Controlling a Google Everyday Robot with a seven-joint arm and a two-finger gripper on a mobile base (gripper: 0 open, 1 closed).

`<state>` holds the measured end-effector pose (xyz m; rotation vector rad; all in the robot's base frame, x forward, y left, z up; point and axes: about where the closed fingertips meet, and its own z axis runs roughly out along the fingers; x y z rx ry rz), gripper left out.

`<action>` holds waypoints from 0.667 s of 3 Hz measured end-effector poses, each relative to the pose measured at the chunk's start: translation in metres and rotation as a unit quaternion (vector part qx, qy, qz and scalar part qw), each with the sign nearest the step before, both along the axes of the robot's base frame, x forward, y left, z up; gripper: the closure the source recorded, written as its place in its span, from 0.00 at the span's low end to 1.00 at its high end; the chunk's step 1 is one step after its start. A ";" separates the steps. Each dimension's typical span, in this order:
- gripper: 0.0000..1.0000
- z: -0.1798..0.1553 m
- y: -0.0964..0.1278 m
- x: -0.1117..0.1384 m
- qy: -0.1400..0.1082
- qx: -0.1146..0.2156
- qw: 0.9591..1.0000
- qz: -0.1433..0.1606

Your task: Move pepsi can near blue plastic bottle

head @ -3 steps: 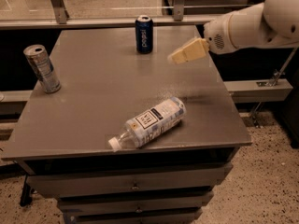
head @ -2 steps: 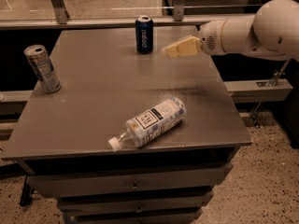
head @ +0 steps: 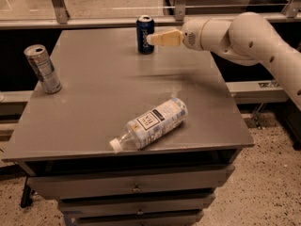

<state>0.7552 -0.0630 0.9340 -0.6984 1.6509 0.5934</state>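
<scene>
The pepsi can [head: 144,34], dark blue with white lettering and a silver top, stands upright at the far edge of the grey table [head: 94,98]. My gripper [head: 151,39] reaches in from the right, its cream tips right at the can's right side. The blue plastic bottle [head: 151,123], clear with a white and pale blue label and a white cap, lies on its side near the table's front edge, cap pointing front-left. It is well apart from the can.
A silver-grey slim can [head: 43,68] stands upright near the table's left edge. My white arm [head: 254,36] spans the far right side. Drawers [head: 136,187] sit under the tabletop. A railing runs behind the table.
My gripper has moved left along the far side of the table, from well right of the pepsi can to right beside it. The cans and bottle have not moved.
</scene>
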 end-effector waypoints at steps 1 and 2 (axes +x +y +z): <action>0.00 -0.007 0.024 0.024 -0.032 -0.006 0.999 0.034; 0.00 -0.021 0.039 0.044 -0.046 -0.018 0.997 0.063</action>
